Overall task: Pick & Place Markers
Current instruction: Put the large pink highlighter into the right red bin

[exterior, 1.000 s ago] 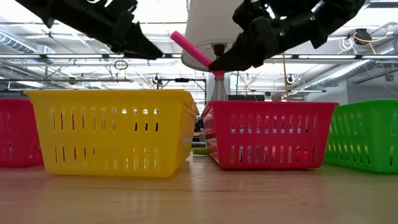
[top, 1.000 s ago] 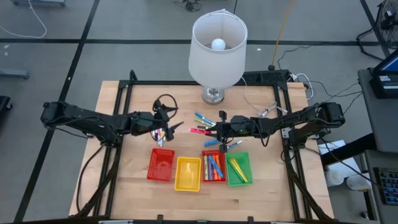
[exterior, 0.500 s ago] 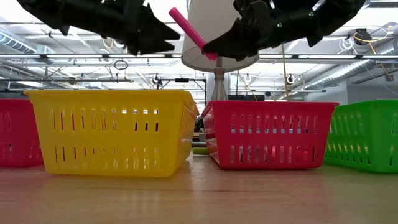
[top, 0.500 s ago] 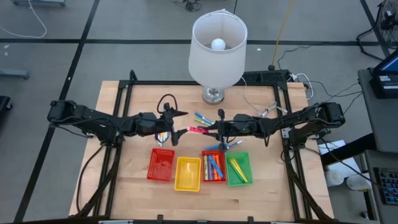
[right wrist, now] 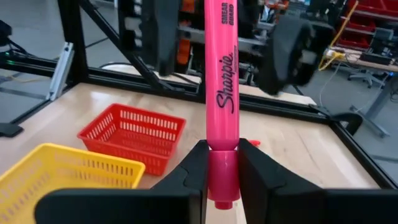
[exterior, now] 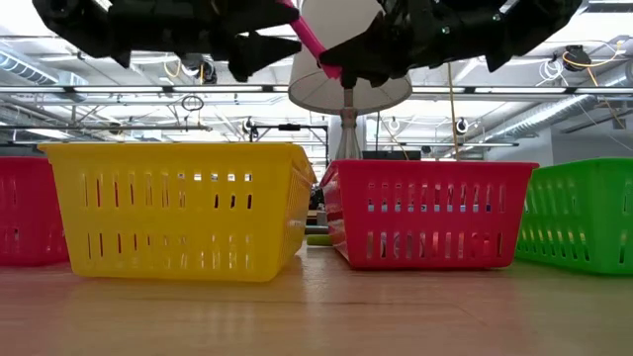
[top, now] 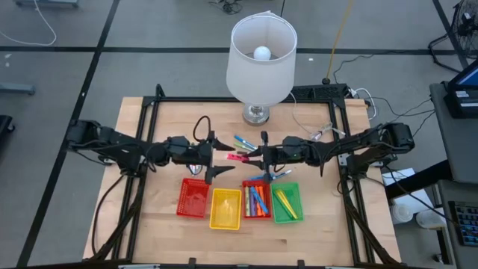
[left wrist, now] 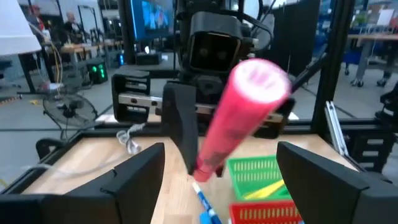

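Note:
A pink marker (right wrist: 221, 74) sticks out of my shut right gripper (right wrist: 222, 155) above the table's middle (top: 239, 158). It points at my left gripper (top: 221, 157). That gripper is level and open, one finger (left wrist: 134, 180) on each side of the marker's free end (left wrist: 258, 81), touching nothing. More markers (top: 243, 140) lie loose on the wood behind, and others (top: 272, 175) lie under my right gripper. Several markers also lie in the right-hand red tray (top: 256, 199) and the green tray (top: 287, 202). My right gripper pinches the pink marker's short end section (right wrist: 222, 177) between its two fingers (right wrist: 193, 168). The fingers come level from the table's right and lie along the marker. The marker is lifted clear, its free end (exterior: 297, 15) toward the left gripper and somewhat higher.
Four mesh trays stand in a row near the front: red (top: 194, 198), yellow (top: 225, 208), red, green. A white-shaded lamp (top: 261, 60) stands at the far middle, and cables (top: 321, 133) lie at the far right. Bare wood lies in front of the trays.
My left gripper has swung up from slanting down to level. It has moved toward the table's right until its open fingers flank the pink marker's free end. My right gripper has tipped up slightly, raising the marker while still holding it.

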Available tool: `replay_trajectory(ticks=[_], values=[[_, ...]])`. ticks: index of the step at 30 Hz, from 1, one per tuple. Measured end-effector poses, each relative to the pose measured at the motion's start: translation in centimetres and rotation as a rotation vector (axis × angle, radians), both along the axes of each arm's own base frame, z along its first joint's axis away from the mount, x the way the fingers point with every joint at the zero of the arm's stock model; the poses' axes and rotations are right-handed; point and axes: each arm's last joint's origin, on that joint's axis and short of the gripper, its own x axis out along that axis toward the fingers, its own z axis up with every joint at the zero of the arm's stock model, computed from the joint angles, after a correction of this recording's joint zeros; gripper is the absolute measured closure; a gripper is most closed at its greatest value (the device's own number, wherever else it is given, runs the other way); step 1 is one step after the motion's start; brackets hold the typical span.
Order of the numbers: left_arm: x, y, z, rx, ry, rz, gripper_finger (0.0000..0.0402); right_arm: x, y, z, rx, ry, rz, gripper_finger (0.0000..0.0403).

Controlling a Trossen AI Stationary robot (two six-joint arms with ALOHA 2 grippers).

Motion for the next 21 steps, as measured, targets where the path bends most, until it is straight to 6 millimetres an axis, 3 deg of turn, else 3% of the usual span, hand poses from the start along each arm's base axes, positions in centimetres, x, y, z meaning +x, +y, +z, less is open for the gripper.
replay_trajectory(ticks=[7,21], values=[[0.89,-0.02,-0.51,0.029,-0.080,0.003,0.0084,0.14,0.67,0.00,-0.005,-0.020,0.022,0.0356],[0.91,-0.06,-0.03,0.022,-0.130,-0.005,0.0121,0.17,0.72,0.21,-0.016,-0.045,0.025,0.0356]])
